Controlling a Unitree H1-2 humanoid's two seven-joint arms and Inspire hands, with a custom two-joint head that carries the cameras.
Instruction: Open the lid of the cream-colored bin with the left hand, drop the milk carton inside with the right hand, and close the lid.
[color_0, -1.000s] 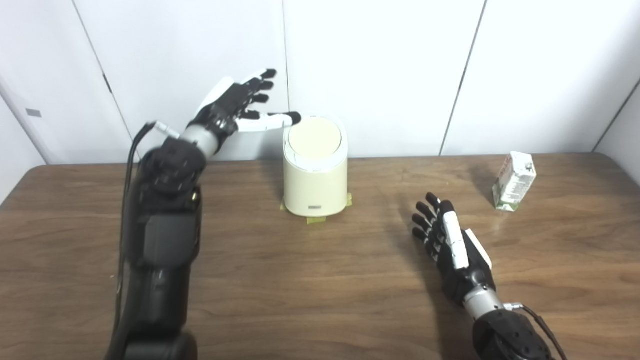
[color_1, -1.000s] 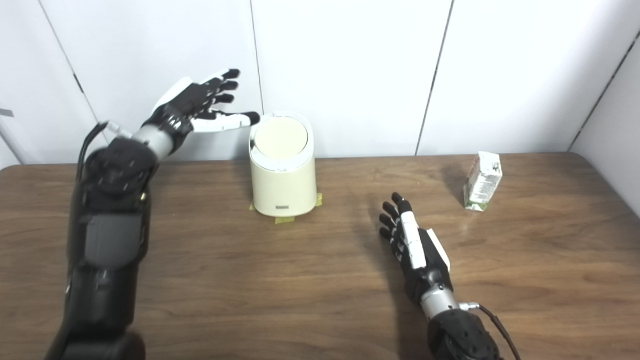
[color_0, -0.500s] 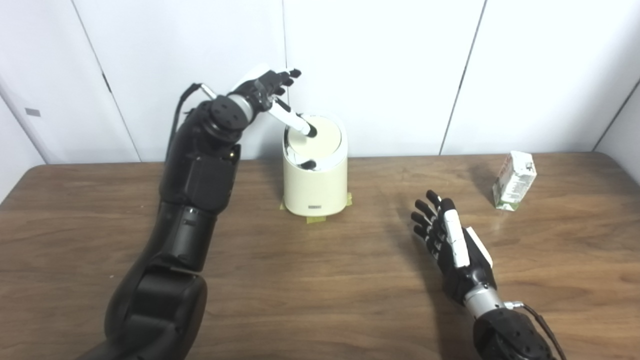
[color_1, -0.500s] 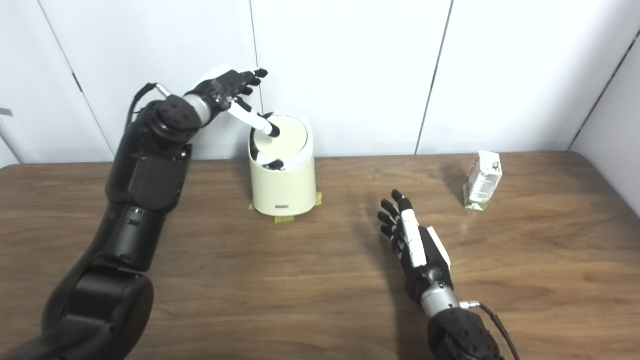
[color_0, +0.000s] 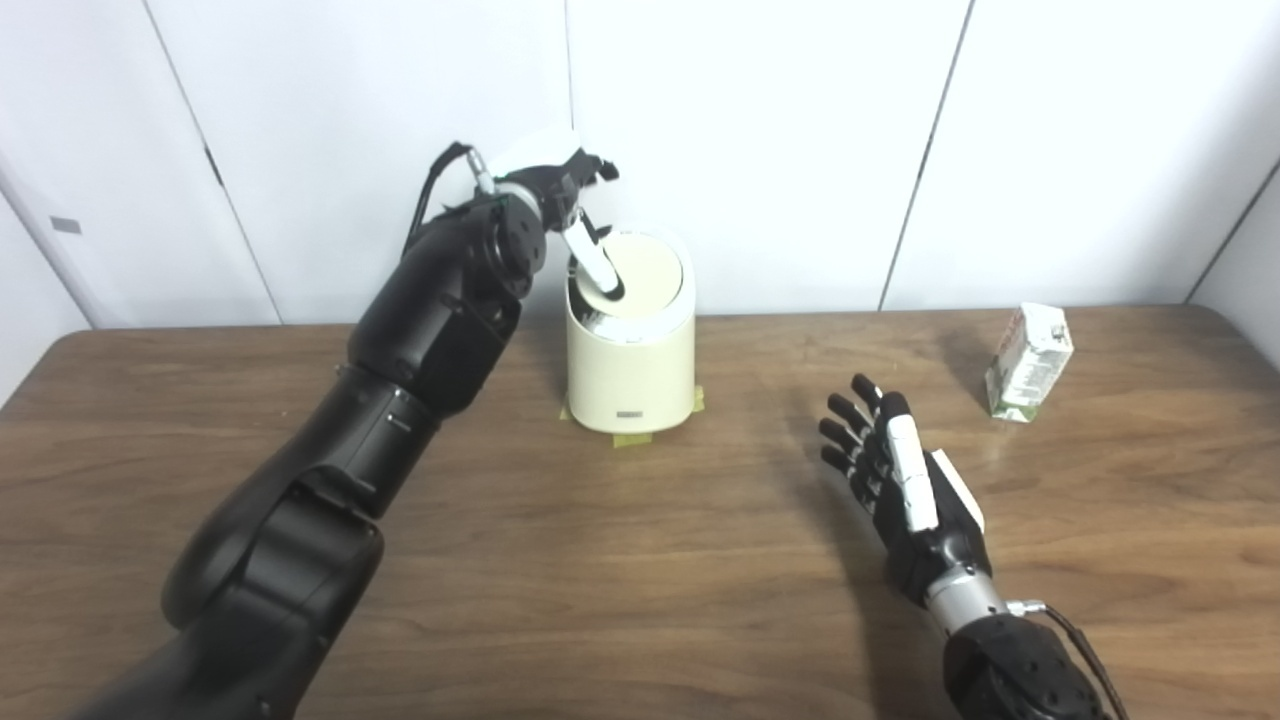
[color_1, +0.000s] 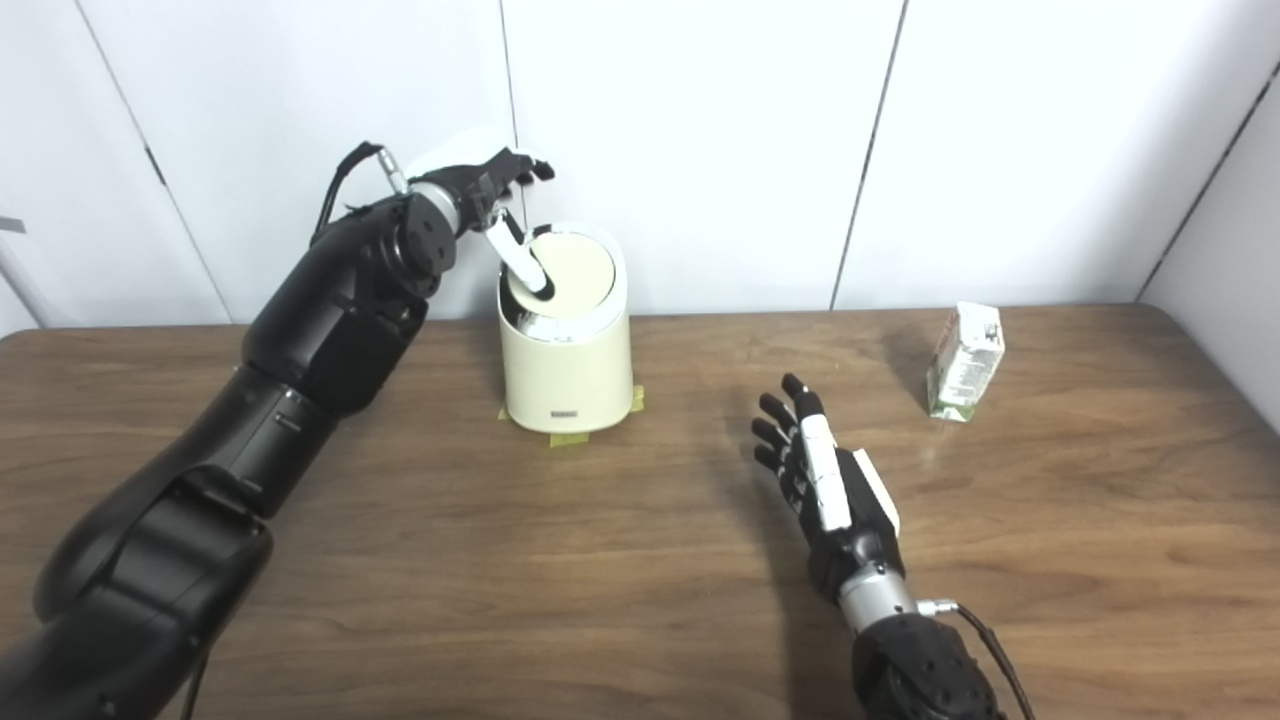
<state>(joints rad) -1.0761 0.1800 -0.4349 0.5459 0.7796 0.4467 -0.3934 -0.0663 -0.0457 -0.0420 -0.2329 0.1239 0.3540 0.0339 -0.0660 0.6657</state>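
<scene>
Cream plastic bin (color_0: 630, 370): stands upright toward the back of the bench, left of centre, close to the wall; yellow tape (color_0: 628, 438) shows under its base at the front and right.
Lid (color_0: 640, 275): round, cream, set in a pale rim; tilted, its left edge pushed down so a dark gap shows along the front-left of the rim.
Left robot hand (color_0: 560, 185): raised above and just left of the bin; one white finger with a black tip (color_0: 598, 268) points down and presses on the left part of the lid; the other fingers are loosely spread above it and hold nothing.
Left arm (color_0: 400, 370): black, coming in from the bottom left corner and reaching up across the bench to the bin.
Milk carton (color_0: 1028, 363): white with green print, standing upright near the back right of the bench, leaning a little; well apart from the bin and from both hands.
Right robot hand (color_0: 895, 470): low over the bench, between bin and carton but nearer the viewer; fingers straight and apart, pointing away, holding nothing.
Bench (color_0: 640, 560): dark brown wood grain, rounded back corners.
Wall (color_0: 760, 130): white panels with thin dark seams.
</scene>
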